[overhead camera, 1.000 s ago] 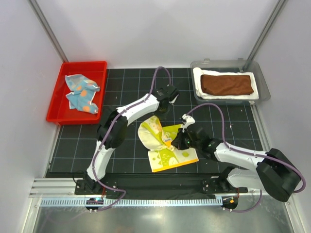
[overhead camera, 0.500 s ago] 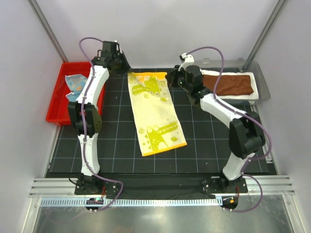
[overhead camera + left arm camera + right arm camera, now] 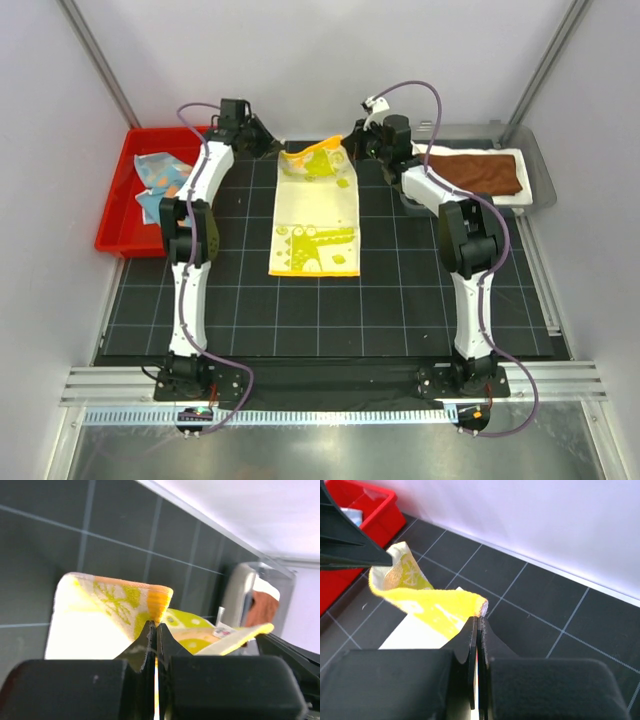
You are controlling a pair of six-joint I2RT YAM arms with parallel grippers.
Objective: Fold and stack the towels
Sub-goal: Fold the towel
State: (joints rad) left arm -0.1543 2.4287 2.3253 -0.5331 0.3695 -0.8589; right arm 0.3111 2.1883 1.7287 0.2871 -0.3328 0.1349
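Observation:
The yellow towel with green print point(image 3: 315, 215) lies lengthwise on the black mat, its far end lifted. My left gripper point(image 3: 280, 150) is shut on the far left corner, which also shows in the left wrist view point(image 3: 117, 600). My right gripper point(image 3: 348, 148) is shut on the far right corner, seen in the right wrist view point(image 3: 430, 602). The far edge sags between them. The light blue towel with orange spots point(image 3: 160, 185) lies crumpled in the red bin point(image 3: 115, 235). The folded rust-brown towel point(image 3: 478, 170) rests on the white towel point(image 3: 490, 198) in the grey tray point(image 3: 537, 165).
The red bin stands at the far left of the mat and the grey tray at the far right. White walls close the back and sides. Both arms stretch toward the back along the mat's sides.
The towel was dragged toward the back, its near edge now farther from the bases. It lies straighter, and its far edge has risen between the grippers, which moved slightly closer together.

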